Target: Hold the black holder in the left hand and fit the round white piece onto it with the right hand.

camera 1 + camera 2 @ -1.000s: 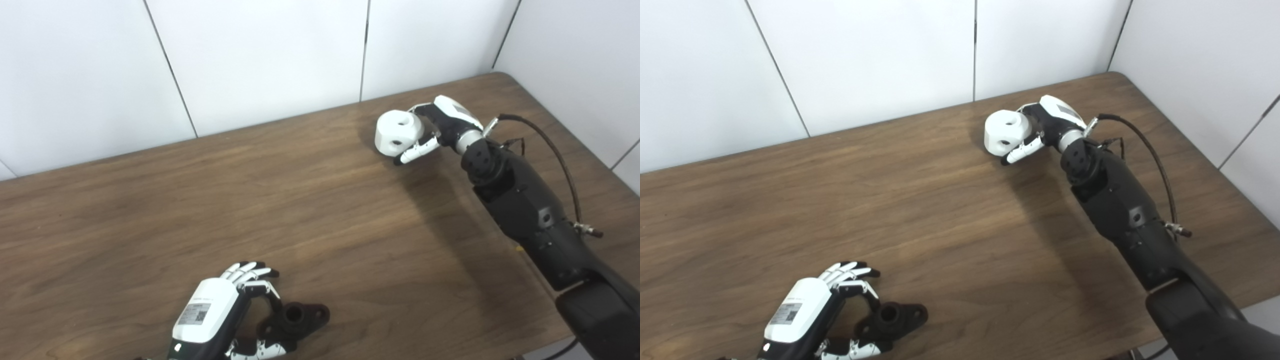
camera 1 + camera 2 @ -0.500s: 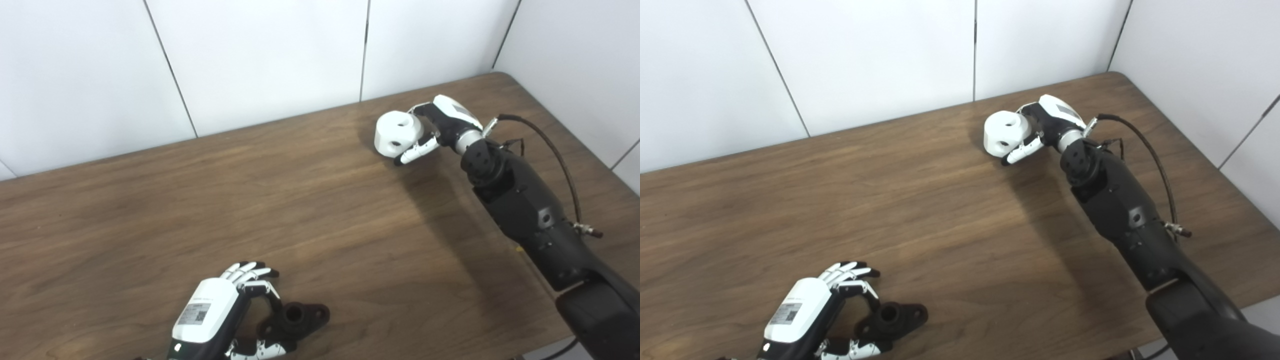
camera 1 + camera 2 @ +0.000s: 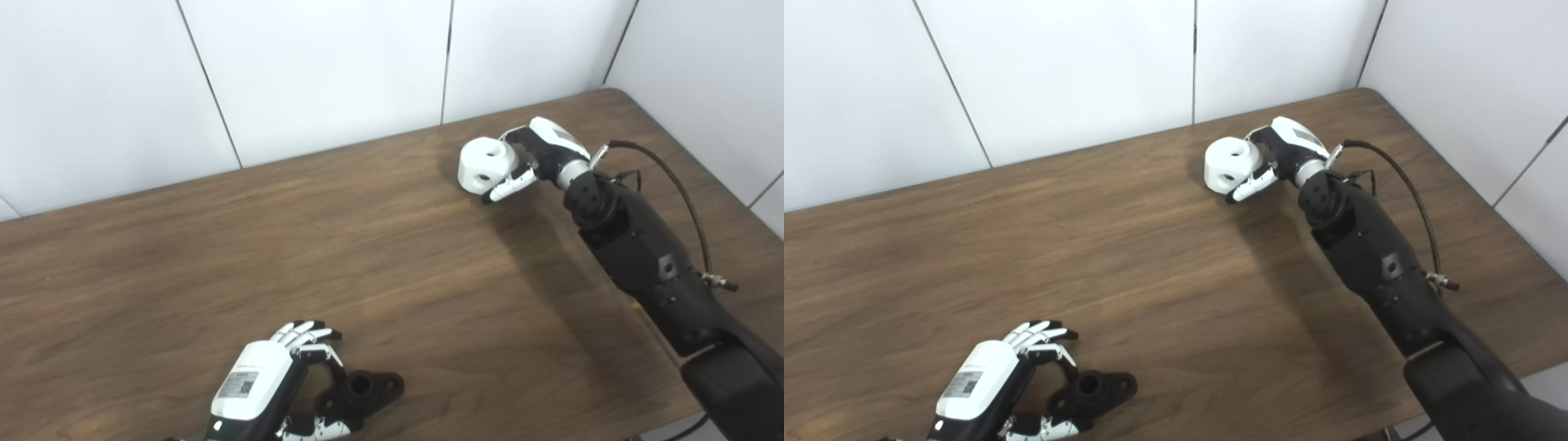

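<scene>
The black holder [image 3: 361, 392] lies flat on the table near the front edge, its round socket facing up. My left hand [image 3: 263, 383] sits just left of it, with thumb and index finger closed on its left end. The round white piece [image 3: 486, 164], a short cylinder with holes in its top and side, is at the far right of the table. My right hand [image 3: 533, 156] is closed on it from the right, with the thumb along its front. It also shows in the right eye view [image 3: 1230, 164].
The brown wooden table [image 3: 380, 245] is bare between the two hands. White wall panels stand behind it and to its right. A black cable [image 3: 680, 184] loops off my right forearm. The table's front edge runs close under my left hand.
My right hand has stayed in place with the white piece in it. My left hand and the black holder have not moved.
</scene>
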Available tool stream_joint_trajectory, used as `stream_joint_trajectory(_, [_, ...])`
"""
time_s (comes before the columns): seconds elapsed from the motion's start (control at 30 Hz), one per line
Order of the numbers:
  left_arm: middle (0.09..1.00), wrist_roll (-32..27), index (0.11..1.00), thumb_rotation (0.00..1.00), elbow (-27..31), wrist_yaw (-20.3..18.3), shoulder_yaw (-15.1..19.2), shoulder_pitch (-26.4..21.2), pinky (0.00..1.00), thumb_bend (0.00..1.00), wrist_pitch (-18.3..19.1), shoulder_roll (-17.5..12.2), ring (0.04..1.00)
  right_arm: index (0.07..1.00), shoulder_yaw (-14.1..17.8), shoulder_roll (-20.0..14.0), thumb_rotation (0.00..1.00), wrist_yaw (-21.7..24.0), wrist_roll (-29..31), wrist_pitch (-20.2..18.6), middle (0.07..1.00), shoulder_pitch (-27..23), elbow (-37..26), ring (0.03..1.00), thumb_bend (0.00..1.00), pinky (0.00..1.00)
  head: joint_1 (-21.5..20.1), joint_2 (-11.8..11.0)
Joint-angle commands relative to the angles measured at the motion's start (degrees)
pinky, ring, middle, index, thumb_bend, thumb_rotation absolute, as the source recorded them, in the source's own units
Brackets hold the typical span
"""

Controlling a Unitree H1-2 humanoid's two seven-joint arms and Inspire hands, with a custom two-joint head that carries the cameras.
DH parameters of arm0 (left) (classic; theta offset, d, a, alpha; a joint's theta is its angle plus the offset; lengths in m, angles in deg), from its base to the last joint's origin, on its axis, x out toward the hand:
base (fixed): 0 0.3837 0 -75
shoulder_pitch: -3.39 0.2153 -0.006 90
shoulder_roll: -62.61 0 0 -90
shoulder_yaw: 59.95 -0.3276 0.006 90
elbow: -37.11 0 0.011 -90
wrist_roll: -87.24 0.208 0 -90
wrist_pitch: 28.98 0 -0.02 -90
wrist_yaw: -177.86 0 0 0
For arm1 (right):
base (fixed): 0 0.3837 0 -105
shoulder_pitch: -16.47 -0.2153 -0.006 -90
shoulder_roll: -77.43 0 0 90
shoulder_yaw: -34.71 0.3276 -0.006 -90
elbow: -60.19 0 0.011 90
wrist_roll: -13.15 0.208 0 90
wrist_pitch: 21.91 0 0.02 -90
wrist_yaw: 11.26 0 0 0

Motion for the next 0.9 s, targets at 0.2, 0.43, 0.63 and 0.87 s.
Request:
stream_joint_trajectory(0.2, [0.816, 0.92, 0.485, 0.06, -0.73, -3.06, -0.25, 1.85, 0.9, 0.52, 1.24, -1.21, 0.885, 0.499, 1.37, -2.03, 0.15, -2.43, -0.1, 3.58, 0.846, -2.12, -0.85, 0.948, 0.56, 0.86, 0.09, 0.18])
stream_joint_trajectory(0.43, [0.819, 0.52, 0.485, 0.06, -0.77, -3.26, -0.27, 1.72, 0.91, 0.52, 1.09, -1.33, 0.888, 0.482, 0.88, -2.5, 0.14, -3.59, -1.17, 5.55, 0.82, -1.93, -0.53, 0.932, 0.52, 0.86, 0.22, 0.15])
stream_joint_trajectory(0.63, [0.817, 0.83, 0.485, 0.06, -0.55, -3.38, -0.26, 1.74, 0.9, 0.52, 1.3, -1.25, 0.885, 0.482, 0.81, -2.52, 0.14, -4.17, -1.59, 6.43, 0.811, -1.55, -0.96, 0.923, 0.52, 0.85, 0.27, 0.21])
stream_joint_trajectory(0.87, [0.816, 0.8, 0.485, 0.06, -0.67, -3.25, -0.31, 1.76, 0.9, 0.52, 1.19, -1.19, 0.885, 0.483, 1.55, -2.19, 0.14, -4.27, -1.33, 6.11, 0.817, -0.63, -2.21, 0.93, 0.52, 0.86, 0.51, 0.34])
